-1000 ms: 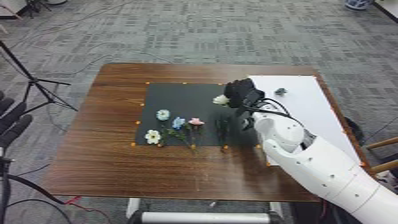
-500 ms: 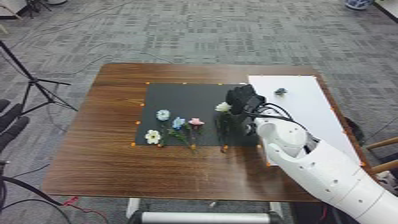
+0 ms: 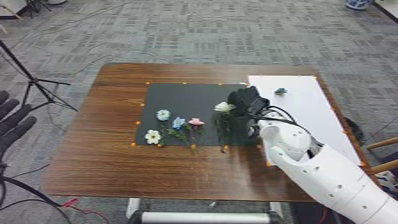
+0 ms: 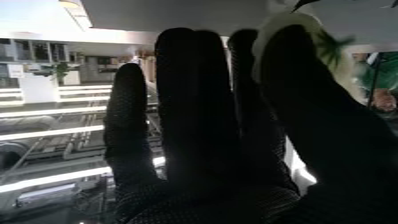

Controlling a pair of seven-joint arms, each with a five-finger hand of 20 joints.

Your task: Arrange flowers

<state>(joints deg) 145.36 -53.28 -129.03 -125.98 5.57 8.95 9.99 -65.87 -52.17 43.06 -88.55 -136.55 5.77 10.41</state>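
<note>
My right hand (image 3: pixel 248 102) is over the right part of the black mat, fingers straight, just right of a white flower (image 3: pixel 224 107) whose dark stem lies toward the front edge. Whether they touch I cannot tell. Left of it lie a pink flower (image 3: pixel 196 121), a blue flower (image 3: pixel 179 122), a pale blue flower (image 3: pixel 163 114) and a white open flower (image 3: pixel 153 136). In the right wrist view my right hand (image 4: pixel 200 115) has straight fingers, with a green sprig (image 4: pixel 333 49) by one tip. My left hand (image 3: pixel 15 122) is off the table's left side, fingers spread.
The black mat (image 3: pixel 182 95) lies mid-table, beside a white board (image 3: pixel 306 107) with a small blue-green item (image 3: pixel 281 91) on it. The brown table (image 3: pixel 107 110) extends left and in front. A black tripod (image 3: pixel 35 80) stands on the floor to the left.
My right hand has moved toward the table's front and slightly right. The white flower has shifted a little toward the front and is still right by the fingers. My left hand has come slightly inward.
</note>
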